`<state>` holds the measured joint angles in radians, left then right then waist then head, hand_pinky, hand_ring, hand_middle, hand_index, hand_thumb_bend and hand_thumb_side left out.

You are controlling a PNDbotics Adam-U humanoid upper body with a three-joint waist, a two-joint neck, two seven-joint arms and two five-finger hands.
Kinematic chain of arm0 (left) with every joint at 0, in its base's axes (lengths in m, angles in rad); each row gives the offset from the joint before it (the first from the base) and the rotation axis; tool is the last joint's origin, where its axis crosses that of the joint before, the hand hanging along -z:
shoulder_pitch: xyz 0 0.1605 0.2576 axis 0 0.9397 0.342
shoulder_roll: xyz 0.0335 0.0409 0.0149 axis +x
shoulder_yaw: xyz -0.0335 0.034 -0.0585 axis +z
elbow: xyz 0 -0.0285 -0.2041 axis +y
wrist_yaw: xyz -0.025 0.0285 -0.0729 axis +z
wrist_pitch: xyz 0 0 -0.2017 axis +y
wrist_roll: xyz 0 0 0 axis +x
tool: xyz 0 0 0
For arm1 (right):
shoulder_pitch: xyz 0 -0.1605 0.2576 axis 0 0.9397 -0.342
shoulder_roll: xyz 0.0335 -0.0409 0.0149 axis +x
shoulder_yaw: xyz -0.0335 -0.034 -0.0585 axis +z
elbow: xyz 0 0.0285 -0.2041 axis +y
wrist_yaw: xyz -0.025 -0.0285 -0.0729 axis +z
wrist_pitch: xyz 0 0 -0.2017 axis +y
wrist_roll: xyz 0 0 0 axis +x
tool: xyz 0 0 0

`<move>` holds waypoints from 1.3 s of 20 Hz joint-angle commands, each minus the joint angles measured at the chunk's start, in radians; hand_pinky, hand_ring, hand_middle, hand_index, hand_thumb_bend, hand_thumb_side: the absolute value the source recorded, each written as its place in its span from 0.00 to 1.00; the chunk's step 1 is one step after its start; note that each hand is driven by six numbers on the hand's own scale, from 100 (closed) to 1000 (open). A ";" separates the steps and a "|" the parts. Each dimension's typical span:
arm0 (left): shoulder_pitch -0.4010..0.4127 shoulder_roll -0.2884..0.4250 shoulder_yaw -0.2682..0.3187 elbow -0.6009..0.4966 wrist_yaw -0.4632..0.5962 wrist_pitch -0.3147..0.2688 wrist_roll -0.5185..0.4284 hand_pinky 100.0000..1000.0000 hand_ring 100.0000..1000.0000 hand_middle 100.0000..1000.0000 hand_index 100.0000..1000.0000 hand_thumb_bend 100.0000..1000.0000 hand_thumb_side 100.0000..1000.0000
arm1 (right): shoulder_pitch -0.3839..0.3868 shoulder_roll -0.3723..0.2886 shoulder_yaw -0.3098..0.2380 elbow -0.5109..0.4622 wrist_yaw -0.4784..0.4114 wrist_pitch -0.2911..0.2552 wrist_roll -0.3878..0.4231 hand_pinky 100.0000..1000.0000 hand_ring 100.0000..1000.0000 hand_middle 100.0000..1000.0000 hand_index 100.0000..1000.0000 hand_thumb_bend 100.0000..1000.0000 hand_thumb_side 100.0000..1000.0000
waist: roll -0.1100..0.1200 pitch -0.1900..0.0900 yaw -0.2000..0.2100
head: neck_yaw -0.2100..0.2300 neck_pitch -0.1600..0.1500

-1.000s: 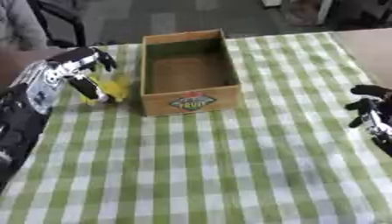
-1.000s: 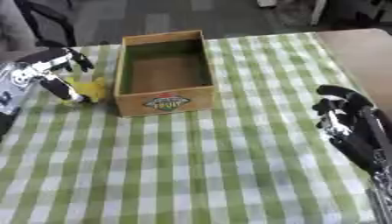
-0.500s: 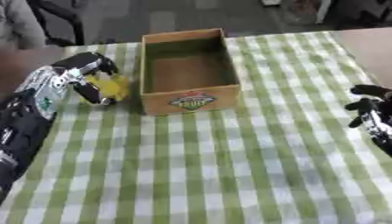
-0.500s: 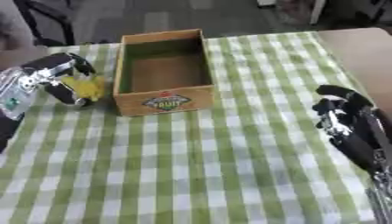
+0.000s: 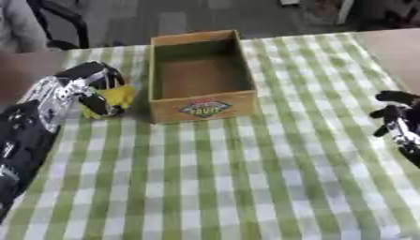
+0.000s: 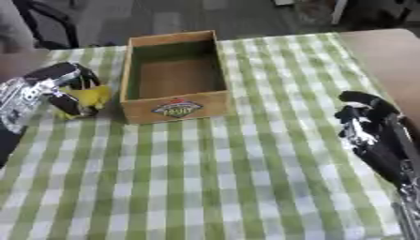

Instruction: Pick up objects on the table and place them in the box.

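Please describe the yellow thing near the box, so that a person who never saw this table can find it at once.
Start at the open wooden box on the green checked tablecloth. Just left of it, the robot's left hand curls its fingers round a small yellow object. It is the only yellow item on the table, and the only thing held.

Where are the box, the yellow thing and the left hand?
box (image 5: 203, 108): left eye view, front wall.
yellow thing (image 5: 121, 95): left eye view, its visible side.
left hand (image 5: 92, 85): left eye view, curled fingers.
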<state>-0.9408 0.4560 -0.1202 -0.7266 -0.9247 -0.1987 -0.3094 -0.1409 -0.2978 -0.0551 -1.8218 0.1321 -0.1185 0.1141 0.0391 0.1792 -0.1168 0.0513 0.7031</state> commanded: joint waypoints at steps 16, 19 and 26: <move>-0.101 0.023 -0.020 -0.250 0.056 0.034 0.072 0.43 0.32 0.25 0.54 0.16 0.00 | -0.003 -0.022 -0.003 -0.008 0.003 -0.001 0.004 0.41 0.64 0.75 0.81 0.00 0.55 | 0.008 -0.023 -0.009 | -0.004 0.011; -0.120 -0.025 -0.033 -0.249 0.050 0.030 0.076 0.44 0.32 0.25 0.54 0.16 0.00 | -0.007 -0.021 0.003 -0.008 -0.001 -0.002 0.010 0.41 0.64 0.75 0.81 0.00 0.56 | 0.010 -0.022 -0.022 | 0.004 0.007; -0.133 -0.132 -0.026 -0.163 -0.029 0.043 0.150 0.46 0.34 0.27 0.55 0.14 0.00 | -0.023 -0.017 0.019 -0.010 -0.005 -0.004 0.029 0.41 0.64 0.75 0.81 0.00 0.56 | 0.017 -0.007 -0.076 | 0.036 -0.017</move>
<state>-1.0486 0.3222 -0.1569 -0.8935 -0.9380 -0.1589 -0.1766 -0.1507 -0.2978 -0.0368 -1.8187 0.1314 -0.1198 0.1376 0.0599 0.1866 -0.1961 0.0803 0.6976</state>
